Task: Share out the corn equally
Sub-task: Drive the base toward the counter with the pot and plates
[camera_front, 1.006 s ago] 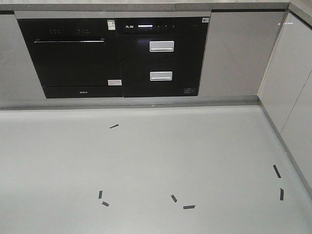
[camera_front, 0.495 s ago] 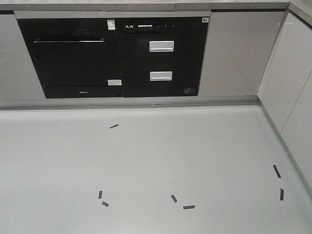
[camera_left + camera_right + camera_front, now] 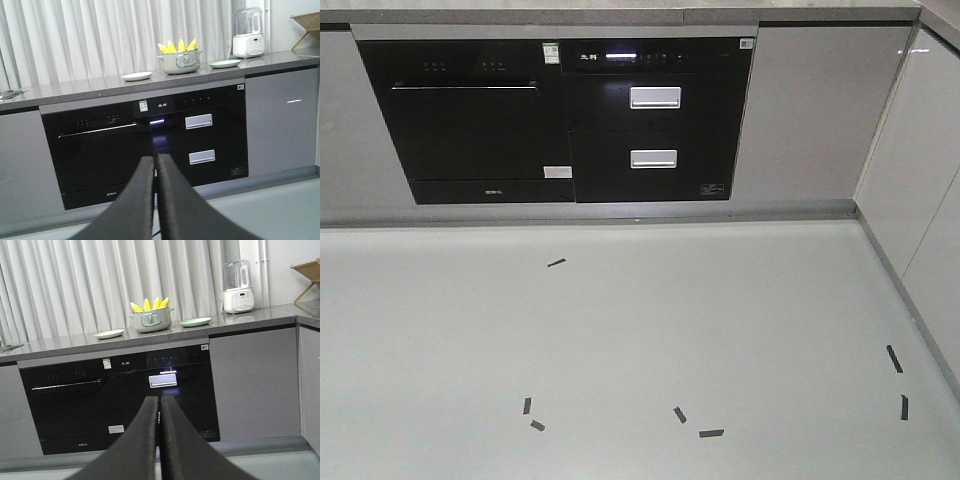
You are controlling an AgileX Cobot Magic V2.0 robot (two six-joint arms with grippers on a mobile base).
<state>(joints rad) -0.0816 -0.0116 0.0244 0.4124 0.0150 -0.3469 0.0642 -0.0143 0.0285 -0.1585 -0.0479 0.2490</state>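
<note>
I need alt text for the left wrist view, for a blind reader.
Yellow corn cobs stand in a grey pot on a counter, between a white plate and a green plate. The shut left gripper fills the foreground.

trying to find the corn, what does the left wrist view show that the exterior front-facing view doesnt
Only the left wrist view: the counter top with the corn standing in a grey pot, a white plate and a green plate either side of it, a blender, curtains, and the left gripper, jaws closed. Only the front-facing view: the black tape marks on the floor. Both: the black oven, the drawer unit with silver handles and the grey cabinets.
</note>
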